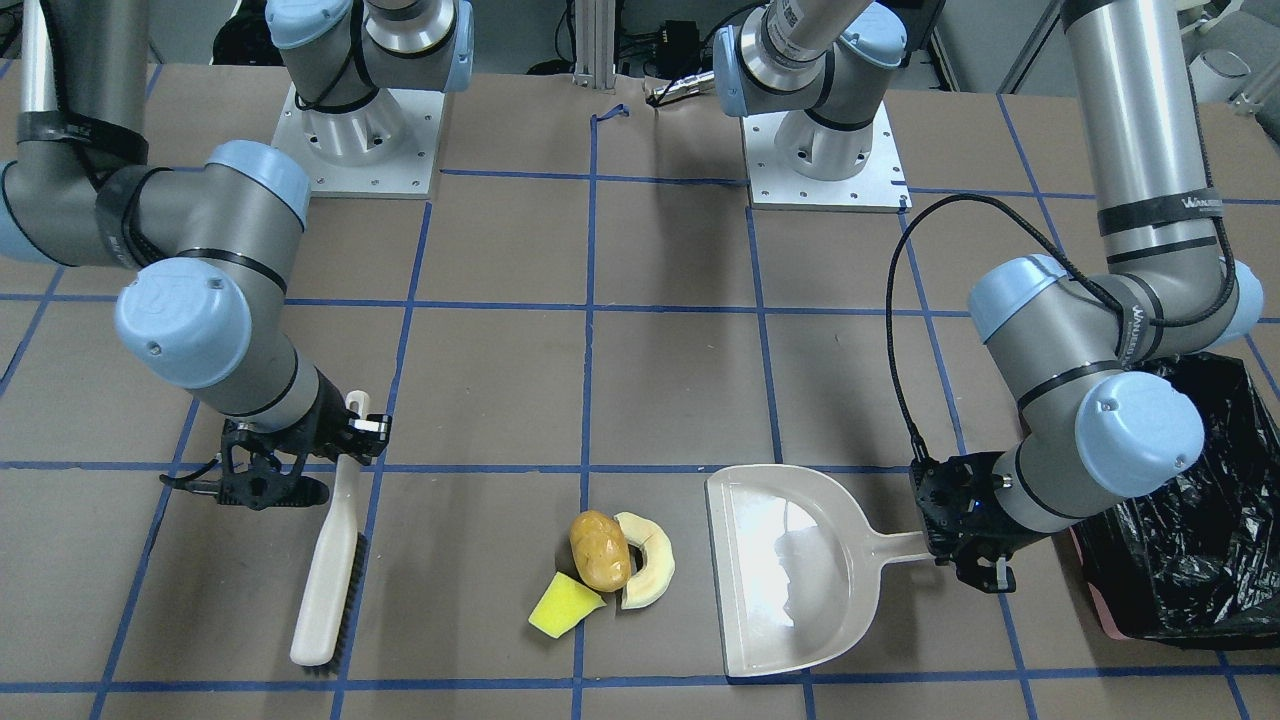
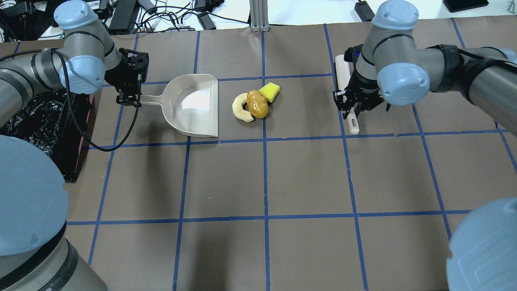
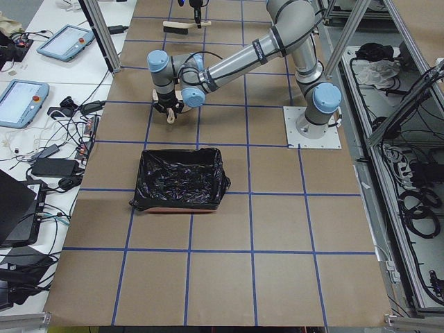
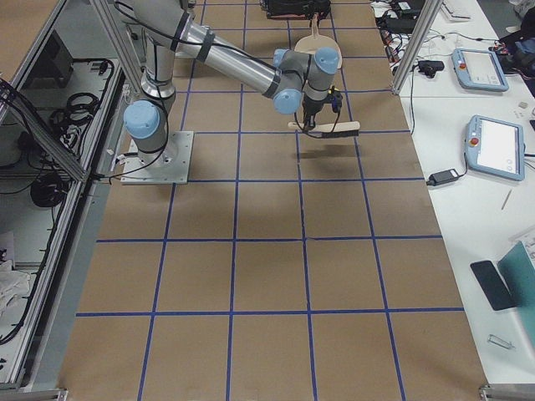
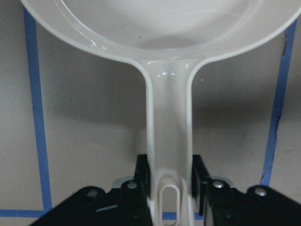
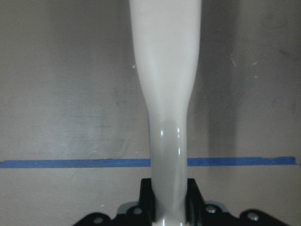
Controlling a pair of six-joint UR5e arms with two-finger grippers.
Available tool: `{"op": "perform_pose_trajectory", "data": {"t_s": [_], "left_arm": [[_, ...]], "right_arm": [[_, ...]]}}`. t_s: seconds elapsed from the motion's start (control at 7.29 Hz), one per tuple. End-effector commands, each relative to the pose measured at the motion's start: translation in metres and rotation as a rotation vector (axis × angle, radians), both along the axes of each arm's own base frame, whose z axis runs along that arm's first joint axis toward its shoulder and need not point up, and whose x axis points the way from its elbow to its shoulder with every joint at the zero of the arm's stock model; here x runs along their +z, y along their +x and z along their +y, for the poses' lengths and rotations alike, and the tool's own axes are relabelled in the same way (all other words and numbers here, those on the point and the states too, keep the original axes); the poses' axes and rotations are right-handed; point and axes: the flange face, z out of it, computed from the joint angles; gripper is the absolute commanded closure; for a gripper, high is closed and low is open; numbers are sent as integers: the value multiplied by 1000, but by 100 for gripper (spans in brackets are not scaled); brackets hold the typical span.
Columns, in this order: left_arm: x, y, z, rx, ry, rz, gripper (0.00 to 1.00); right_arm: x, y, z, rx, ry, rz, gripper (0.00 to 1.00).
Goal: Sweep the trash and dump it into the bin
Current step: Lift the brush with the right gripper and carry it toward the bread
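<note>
- Left tool [image 5: 170, 186] is clenched on the end of the dustpan [image 1: 780, 570] handle. The pan lies flat on the counter [image 1: 680, 390] with its open mouth toward the trash, ready to catch a sweep.
- Right tool [image 6: 169, 200] is clamped on the brush [image 1: 330, 580] handle, dark bristles on the side toward the pile.
- Trash is clustered between brush and pan, none inside the pan: potato lump [image 1: 599, 550] touching cream slice [image 1: 650, 575] and yellow sponge [image 1: 563, 605], just beside the pan mouth.
- Bin [image 1: 1200, 560] sits behind the pan handle, beside the left arm, so likely a short carry to dump.
- Judged stage: both implements gripped, sweep not yet done.
</note>
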Motion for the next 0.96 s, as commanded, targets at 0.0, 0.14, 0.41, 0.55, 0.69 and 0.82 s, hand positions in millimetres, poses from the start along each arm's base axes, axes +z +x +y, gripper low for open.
{"op": "perform_pose_trajectory", "data": {"t_s": [0.0, 0.14, 0.41, 0.55, 0.69, 0.82], "left_arm": [[-1, 0, 0, 0, 1, 0, 71], [-1, 0, 0, 0, 1, 0, 71], [0, -5, 0, -8, 2, -1, 71], [0, -7, 0, -12, 2, -11, 71], [0, -7, 0, -12, 3, -14, 71], [-1, -7, 0, -12, 4, -13, 71]], "right_arm": [[-7, 59, -2, -16, 36, -19, 100], [0, 83, -7, -4, 62, -13, 100], [-10, 112, -19, 13, 103, -11, 100], [-20, 125, -19, 0, 116, -4, 100], [-24, 137, -17, 4, 120, -1, 100], [-26, 154, -10, -8, 124, 0, 100]]}}
